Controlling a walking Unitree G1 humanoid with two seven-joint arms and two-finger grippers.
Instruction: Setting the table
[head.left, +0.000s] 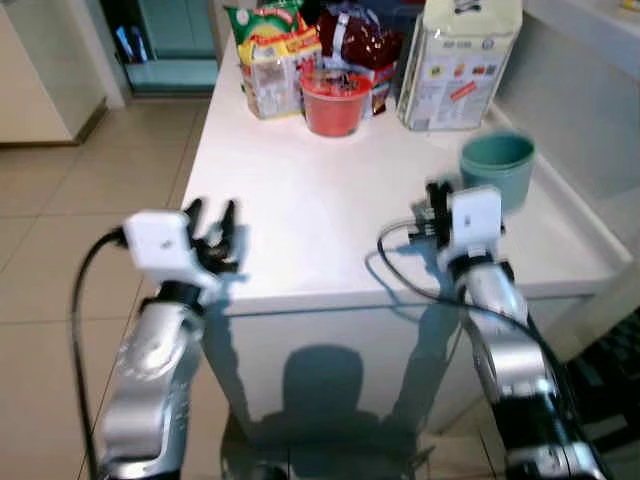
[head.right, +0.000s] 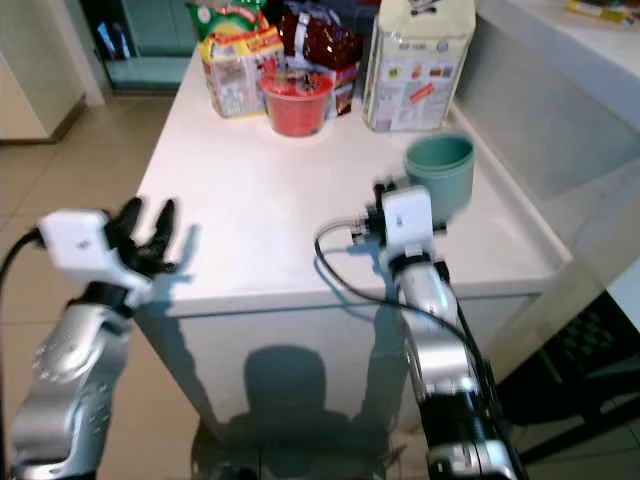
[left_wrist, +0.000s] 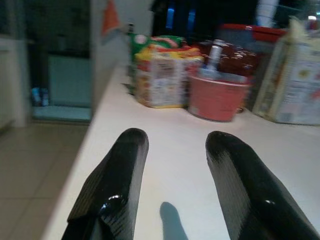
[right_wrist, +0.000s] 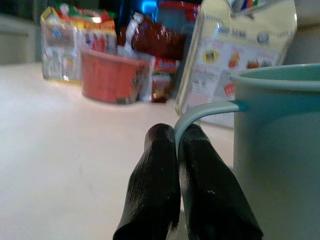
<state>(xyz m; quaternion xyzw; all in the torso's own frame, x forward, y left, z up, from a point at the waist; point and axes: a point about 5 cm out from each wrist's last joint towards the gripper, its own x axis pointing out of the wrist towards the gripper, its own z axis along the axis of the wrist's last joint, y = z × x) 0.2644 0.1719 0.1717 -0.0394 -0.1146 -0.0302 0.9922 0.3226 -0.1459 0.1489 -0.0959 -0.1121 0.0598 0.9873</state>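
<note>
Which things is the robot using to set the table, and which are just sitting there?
In use:
teal mug, handle pinched by the right gripper
left gripper, open, at the table edge

Just sitting there:
red cup
snack bags
large white pouch

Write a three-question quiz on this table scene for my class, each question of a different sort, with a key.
1. True or false: the right gripper is shut on the mug handle.
2. What colour is the bowl among the packets at the back of the table?
3. The left gripper is: A) shut on a packet, B) open over the table's edge, C) inside the mug.

Key: 1 true; 2 red; 3 B.
</note>
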